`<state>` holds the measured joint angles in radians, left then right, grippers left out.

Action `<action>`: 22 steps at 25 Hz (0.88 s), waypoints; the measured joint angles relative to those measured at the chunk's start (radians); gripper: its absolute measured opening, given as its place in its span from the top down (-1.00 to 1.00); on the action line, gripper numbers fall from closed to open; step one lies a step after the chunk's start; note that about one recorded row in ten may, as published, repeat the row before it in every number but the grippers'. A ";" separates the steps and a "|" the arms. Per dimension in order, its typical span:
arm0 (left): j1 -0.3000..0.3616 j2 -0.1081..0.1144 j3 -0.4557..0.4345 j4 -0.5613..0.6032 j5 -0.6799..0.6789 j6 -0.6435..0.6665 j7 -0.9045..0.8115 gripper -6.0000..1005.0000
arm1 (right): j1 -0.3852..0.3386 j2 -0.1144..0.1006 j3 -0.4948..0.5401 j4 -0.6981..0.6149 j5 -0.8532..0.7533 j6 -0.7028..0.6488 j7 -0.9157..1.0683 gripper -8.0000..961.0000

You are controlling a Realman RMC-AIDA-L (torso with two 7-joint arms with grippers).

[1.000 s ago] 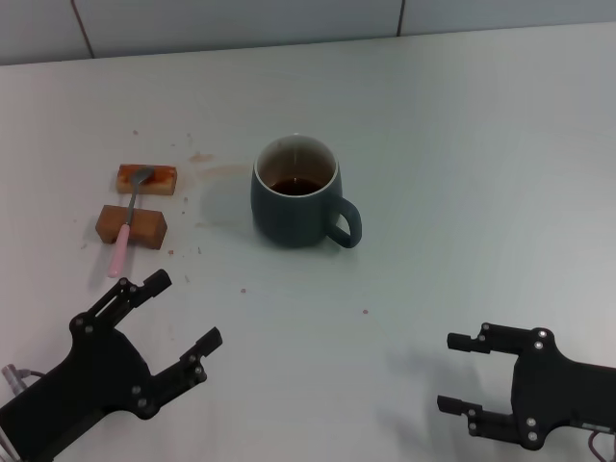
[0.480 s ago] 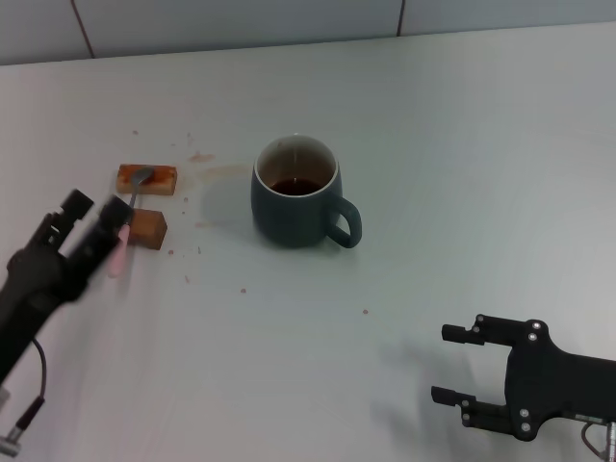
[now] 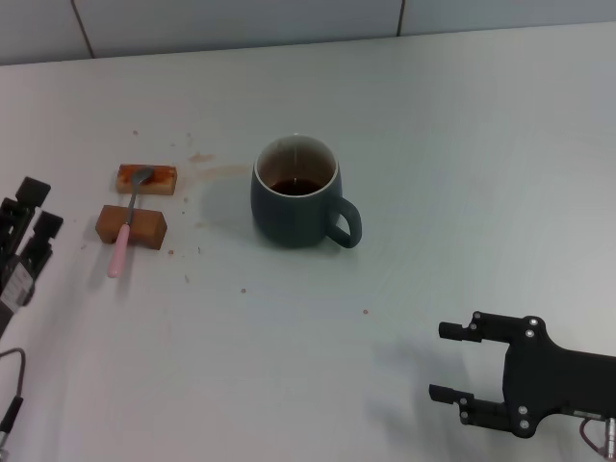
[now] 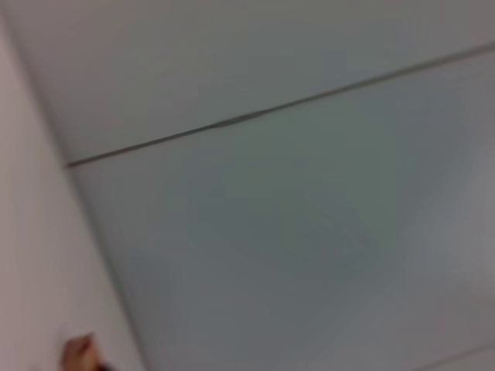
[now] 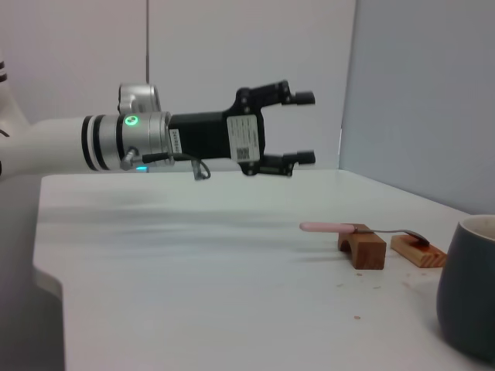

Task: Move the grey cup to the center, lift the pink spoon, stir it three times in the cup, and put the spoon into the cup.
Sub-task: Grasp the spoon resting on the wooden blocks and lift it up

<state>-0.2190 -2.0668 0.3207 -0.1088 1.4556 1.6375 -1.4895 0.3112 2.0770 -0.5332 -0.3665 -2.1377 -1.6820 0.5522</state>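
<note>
The grey cup (image 3: pixel 296 199) stands upright at mid-table, its handle toward the front right and brown liquid at its bottom. It also shows at the edge of the right wrist view (image 5: pixel 468 287). The pink spoon (image 3: pixel 123 234) lies across two brown blocks, its metal bowl on the far block. It also shows in the right wrist view (image 5: pixel 340 227). My left gripper (image 3: pixel 40 205) is open and empty at the far left, raised above the table to the left of the spoon; the right wrist view shows it open too (image 5: pixel 302 128). My right gripper (image 3: pixel 449 361) is open and empty at the front right.
The near brown block (image 3: pixel 132 224) and the far brown block (image 3: pixel 147 178) hold up the spoon. Brown stains and crumbs (image 3: pixel 202 158) lie between the blocks and the cup. A tiled wall (image 3: pixel 241 19) borders the table's far edge. The left wrist view shows mostly wall.
My left arm has swung from the table's front left up and out to the far left, turning its gripper. The right gripper has barely shifted. Cup and spoon have not moved.
</note>
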 joint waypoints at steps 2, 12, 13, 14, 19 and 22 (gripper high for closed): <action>0.004 0.002 -0.001 -0.021 0.000 -0.032 -0.057 -0.60 | 0.003 -0.001 -0.001 -0.003 -0.002 0.000 0.000 -0.36; 0.015 0.000 0.004 -0.080 0.003 -0.122 -0.081 -0.60 | 0.005 -0.003 -0.001 -0.026 -0.006 0.002 0.006 -0.36; 0.015 -0.001 0.003 -0.085 0.003 -0.130 -0.080 -0.60 | 0.005 -0.003 -0.001 -0.029 -0.007 0.001 0.012 -0.36; 0.015 -0.001 0.003 -0.085 0.003 -0.130 -0.080 -0.60 | 0.005 -0.003 -0.001 -0.031 -0.008 0.000 0.017 -0.36; 0.007 -0.002 -0.003 -0.095 0.002 -0.174 -0.068 -0.59 | 0.007 -0.003 -0.001 -0.036 -0.015 -0.003 0.025 -0.36; 0.001 -0.002 -0.004 -0.096 0.001 -0.201 -0.072 -0.59 | 0.009 -0.003 -0.001 -0.037 -0.016 -0.004 0.026 -0.36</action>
<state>-0.2183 -2.0686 0.3168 -0.2046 1.4568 1.4369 -1.5618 0.3206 2.0739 -0.5338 -0.4034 -2.1536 -1.6859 0.5785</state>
